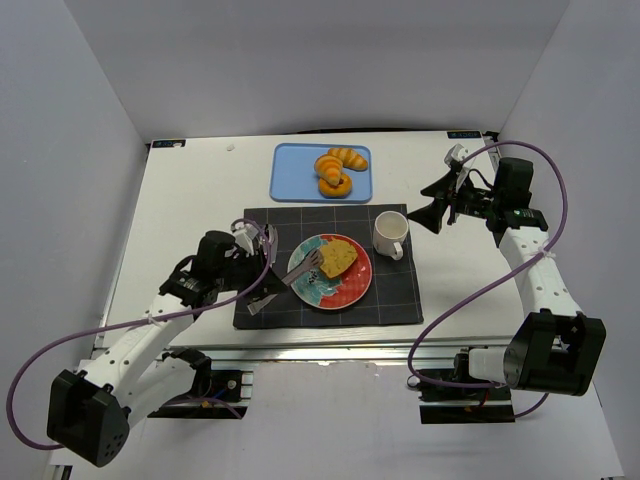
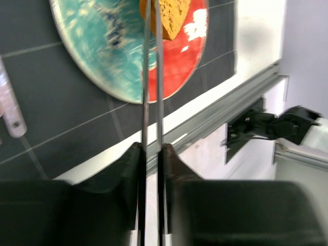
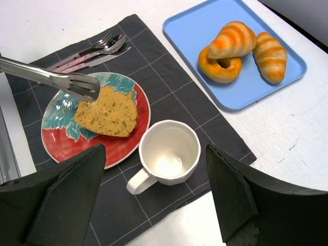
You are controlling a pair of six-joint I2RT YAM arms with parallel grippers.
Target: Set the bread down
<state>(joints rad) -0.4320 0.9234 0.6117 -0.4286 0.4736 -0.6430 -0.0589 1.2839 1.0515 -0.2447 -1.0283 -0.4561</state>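
The bread is a golden-brown slice lying on a red and teal plate. My left gripper is shut on the handle end of metal tongs. The tongs reach across the plate, and their forked tip rests at the left edge of the bread. I cannot tell whether the tongs pinch the slice. My right gripper hangs open above the right side of the mat, holding nothing.
A white cup stands right of the plate on the dark placemat. Cutlery lies at the mat's left. Behind it a blue tray holds two croissants and a ring pastry.
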